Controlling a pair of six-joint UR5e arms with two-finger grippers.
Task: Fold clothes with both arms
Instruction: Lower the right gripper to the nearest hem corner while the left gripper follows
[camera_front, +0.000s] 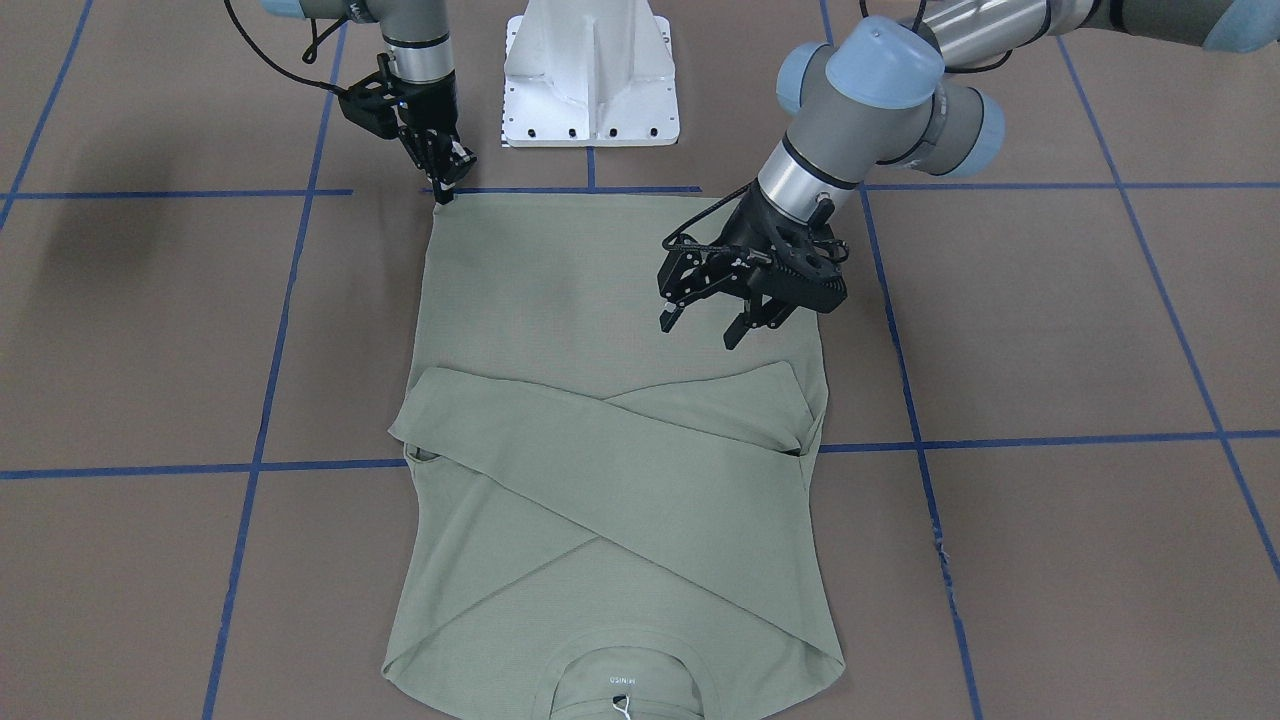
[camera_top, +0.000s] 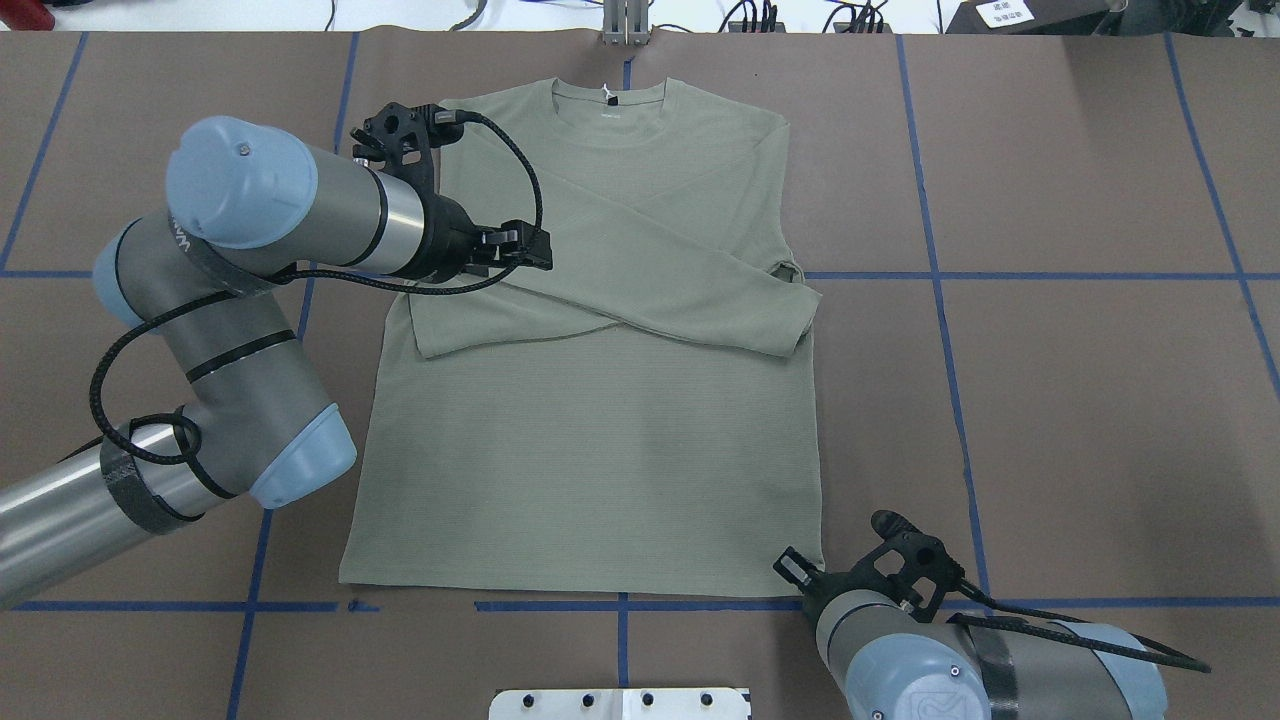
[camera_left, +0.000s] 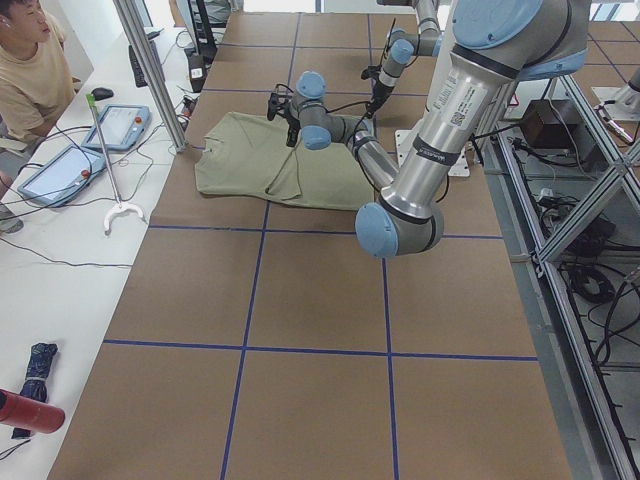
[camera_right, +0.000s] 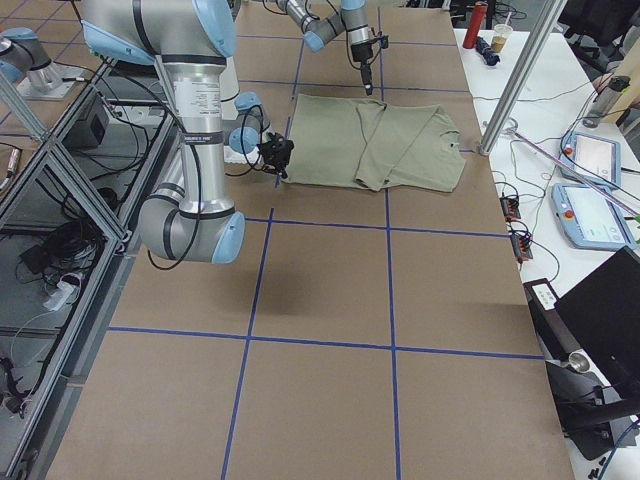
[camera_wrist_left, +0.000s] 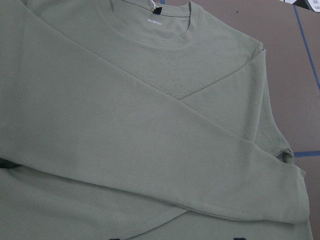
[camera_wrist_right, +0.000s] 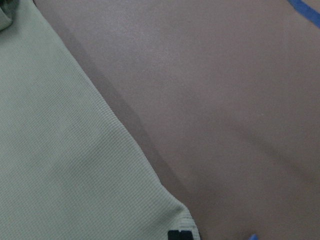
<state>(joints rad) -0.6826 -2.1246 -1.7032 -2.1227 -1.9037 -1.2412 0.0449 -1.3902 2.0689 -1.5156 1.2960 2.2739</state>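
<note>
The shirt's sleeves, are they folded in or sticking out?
Folded in. Both sleeves lie crossed like an X over the chest of the shirt; its lower half is spread flat.

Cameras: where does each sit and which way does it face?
Front-facing: across the table, facing the robot; left arm, right arm.
Overhead: behind the robot, looking forward; both arms.
Exterior left: left table end; left arm nearest.
Exterior right: right end; right arm nearest.
Left wrist: above crossed sleeves; no arm.
Right wrist: at hem corner; fingertip.
All share the shirt.
</note>
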